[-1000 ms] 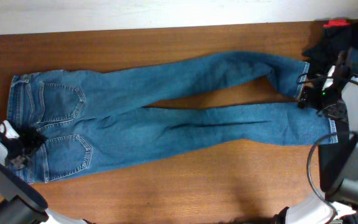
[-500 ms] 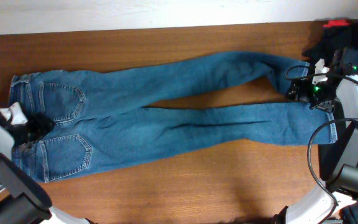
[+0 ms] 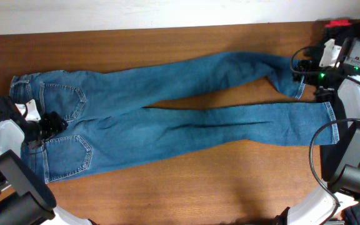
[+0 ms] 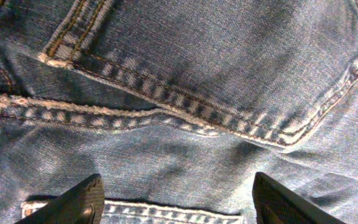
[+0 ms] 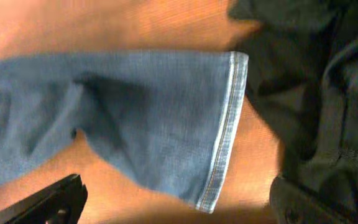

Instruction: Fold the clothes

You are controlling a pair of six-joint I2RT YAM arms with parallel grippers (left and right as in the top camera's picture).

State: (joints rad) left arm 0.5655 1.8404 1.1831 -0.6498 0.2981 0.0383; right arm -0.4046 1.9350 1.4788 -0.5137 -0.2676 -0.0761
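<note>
The clothes are blue jeans (image 3: pixel 167 119) lying flat on the table, back pockets up, waist at the left and both legs running right. My left gripper (image 3: pixel 50 122) is over the seat between the two back pockets. It is open, and its fingers (image 4: pixel 79 202) straddle bare denim (image 4: pixel 185 93) with pocket stitching. My right gripper (image 3: pixel 304 65) is at the hem of the far leg (image 5: pixel 225 124). It stands wide open over the wood just past that hem, and it holds nothing.
A heap of dark clothing (image 3: pixel 337 41) with a red item (image 3: pixel 338 24) lies at the back right corner, close to the right gripper, and shows as black cloth (image 5: pixel 316 93) in the right wrist view. Bare wooden table (image 3: pixel 199 194) runs along the front.
The left gripper has moved from the waistband edge inward onto the seat. The right gripper has moved from the near leg's hem toward the back, to the far leg's hem.
</note>
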